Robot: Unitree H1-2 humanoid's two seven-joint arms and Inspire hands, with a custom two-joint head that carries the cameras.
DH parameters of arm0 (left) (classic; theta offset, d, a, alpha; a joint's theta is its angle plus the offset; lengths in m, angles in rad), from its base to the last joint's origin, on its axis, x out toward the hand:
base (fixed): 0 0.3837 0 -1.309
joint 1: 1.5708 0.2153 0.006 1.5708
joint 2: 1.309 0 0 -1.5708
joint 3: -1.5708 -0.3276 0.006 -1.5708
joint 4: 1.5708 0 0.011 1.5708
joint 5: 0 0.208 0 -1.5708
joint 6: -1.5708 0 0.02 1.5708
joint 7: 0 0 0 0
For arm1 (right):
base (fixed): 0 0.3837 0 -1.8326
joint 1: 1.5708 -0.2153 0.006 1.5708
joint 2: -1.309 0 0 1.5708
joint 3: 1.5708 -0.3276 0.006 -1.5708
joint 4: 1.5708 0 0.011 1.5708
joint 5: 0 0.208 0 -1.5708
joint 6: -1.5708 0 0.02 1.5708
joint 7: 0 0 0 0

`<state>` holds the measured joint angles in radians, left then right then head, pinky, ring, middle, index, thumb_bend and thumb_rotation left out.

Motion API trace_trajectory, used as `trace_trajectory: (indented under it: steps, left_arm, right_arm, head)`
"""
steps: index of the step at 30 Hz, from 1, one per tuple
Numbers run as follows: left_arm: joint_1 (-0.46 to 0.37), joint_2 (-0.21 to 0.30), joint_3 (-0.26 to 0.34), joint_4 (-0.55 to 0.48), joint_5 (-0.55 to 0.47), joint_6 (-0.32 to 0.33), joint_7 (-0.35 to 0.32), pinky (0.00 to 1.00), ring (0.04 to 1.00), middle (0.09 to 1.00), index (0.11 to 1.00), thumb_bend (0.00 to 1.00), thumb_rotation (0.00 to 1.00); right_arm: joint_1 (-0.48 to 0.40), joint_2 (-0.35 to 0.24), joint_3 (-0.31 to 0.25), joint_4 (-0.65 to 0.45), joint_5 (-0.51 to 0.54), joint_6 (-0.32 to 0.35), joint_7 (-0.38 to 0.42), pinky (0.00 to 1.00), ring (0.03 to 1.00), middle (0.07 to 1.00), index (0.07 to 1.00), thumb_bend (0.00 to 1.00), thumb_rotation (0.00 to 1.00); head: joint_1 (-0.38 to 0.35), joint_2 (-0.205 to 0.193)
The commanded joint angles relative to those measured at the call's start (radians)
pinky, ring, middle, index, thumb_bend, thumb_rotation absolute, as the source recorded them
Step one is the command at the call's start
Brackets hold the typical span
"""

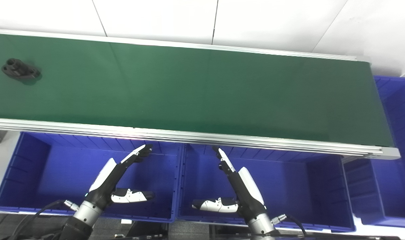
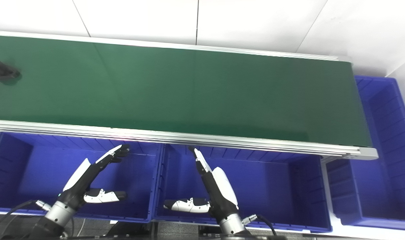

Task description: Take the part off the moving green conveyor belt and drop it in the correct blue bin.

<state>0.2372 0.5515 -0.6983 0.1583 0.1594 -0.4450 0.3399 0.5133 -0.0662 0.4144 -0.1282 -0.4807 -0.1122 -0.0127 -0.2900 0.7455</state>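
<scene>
Both hands wait below the near rail of the conveyor belt (image 1: 189, 90), each poised over a blue bin and holding nothing. The left hand (image 1: 121, 180) has its fingers stretched forward toward the rail and its thumb swung out to the side, spread wide over the left bin (image 1: 26, 166); the right hand (image 1: 234, 185) mirrors it over the middle bin (image 1: 322, 186), fingers up, thumb pointing inward. That open stance looks like a ready posture — a grasp can be closed quickly from it once something comes within reach. The part (image 1: 21, 69), a small black piece with what appear to be holes through it, lies on the green surface far up and to the left of the left hand, well apart from both, near the belt's left end. A third bin (image 1: 397, 110) stands beyond the belt's right end, well to the right of the right hand. Judging by the layout, the left hand is the nearer one — the pick has not begun.
</scene>
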Motion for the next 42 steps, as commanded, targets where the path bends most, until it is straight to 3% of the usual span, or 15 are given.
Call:
trace_trajectory:
  steps: [1,10,19,25,42]
  left_arm:
    - [-0.021,0.032,-0.016,-0.014,0.008,-0.025,0.05,0.82,0.873,0.898,0.907,0.87,0.63]
    - [-0.059,0.042,-0.077,-0.004,0.002,-0.025,0.113,0.83,0.865,0.888,0.898,0.88,0.62]
    - [-0.083,0.029,-0.123,0.036,0.001,-0.025,0.139,0.81,0.851,0.879,0.892,0.88,0.6]
    - [-0.098,0.03,-0.167,0.063,0.008,-0.025,0.186,0.77,0.832,0.864,0.872,0.88,0.6]
    - [-0.104,0.048,-0.208,0.053,-0.002,-0.025,0.229,0.76,0.822,0.856,0.863,0.9,0.61]
  right_arm:
    - [-0.001,0.006,0.005,-0.002,0.015,-0.087,-0.029,0.91,0.984,1.0,1.0,0.92,0.43]
    - [-0.011,0.007,0.008,0.032,-0.008,-0.123,-0.066,0.9,0.98,1.0,1.0,0.92,0.47]
    - [-0.014,0.0,0.005,0.07,-0.006,-0.141,-0.072,0.9,0.967,1.0,1.0,0.91,0.44]
    - [-0.013,-0.003,0.007,0.08,-0.007,-0.134,-0.07,0.89,0.967,1.0,1.0,0.93,0.45]
    - [-0.008,-0.002,0.007,0.072,0.002,-0.129,-0.067,0.89,0.97,1.0,1.0,0.93,0.44]
  head:
    - [0.001,0.0]
    - [0.02,-0.023]
    - [0.079,-0.091]
    - [0.072,-0.115]
    - [0.042,-0.103]
